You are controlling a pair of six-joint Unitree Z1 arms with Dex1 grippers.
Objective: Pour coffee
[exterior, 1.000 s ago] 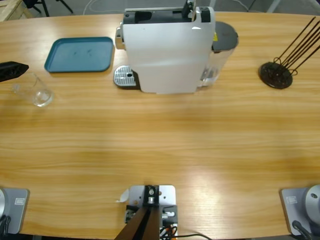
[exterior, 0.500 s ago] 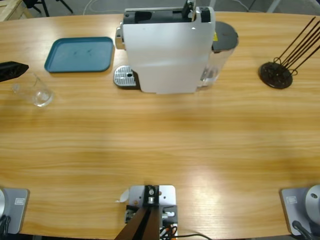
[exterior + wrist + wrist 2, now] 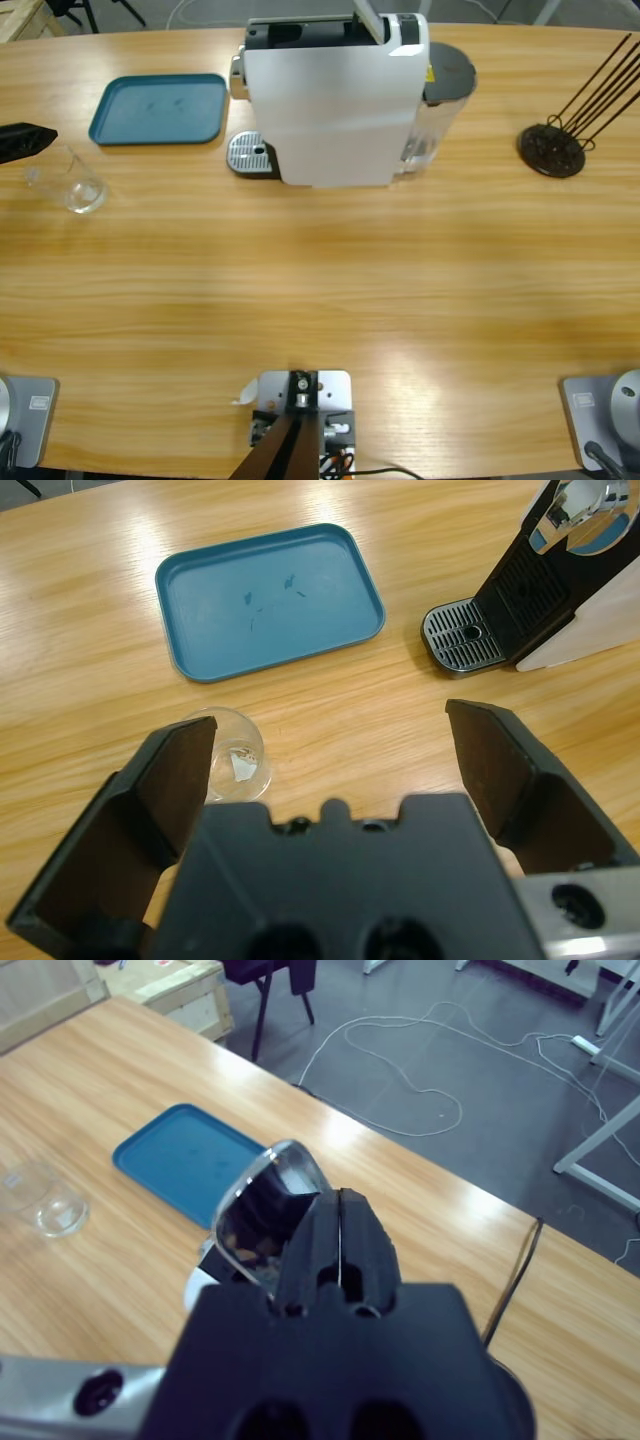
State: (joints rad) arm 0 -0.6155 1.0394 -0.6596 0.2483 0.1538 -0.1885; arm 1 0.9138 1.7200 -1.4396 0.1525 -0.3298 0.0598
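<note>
The white coffee machine (image 3: 335, 100) stands at the table's back middle, with its drip tray (image 3: 250, 155) at its left. Its chrome lever (image 3: 366, 18) is raised. In the right wrist view my right gripper (image 3: 340, 1210) is shut, and the chrome lever (image 3: 262, 1215) lies against the left side of its jaws. An empty clear glass (image 3: 78, 187) stands near the table's left edge. My left gripper (image 3: 25, 140) hovers just behind the glass. In the left wrist view it (image 3: 330, 730) is open, with the glass (image 3: 235, 765) by its left jaw.
A blue tray (image 3: 160, 108) lies between the glass and the machine. The machine's water tank (image 3: 445, 95) is on its right side. A black holder with thin rods (image 3: 552, 150) stands at the far right.
The black gripper that sat on top of the machine has gone out of the high view, and the chrome lever now stands up. The left gripper has not moved.
</note>
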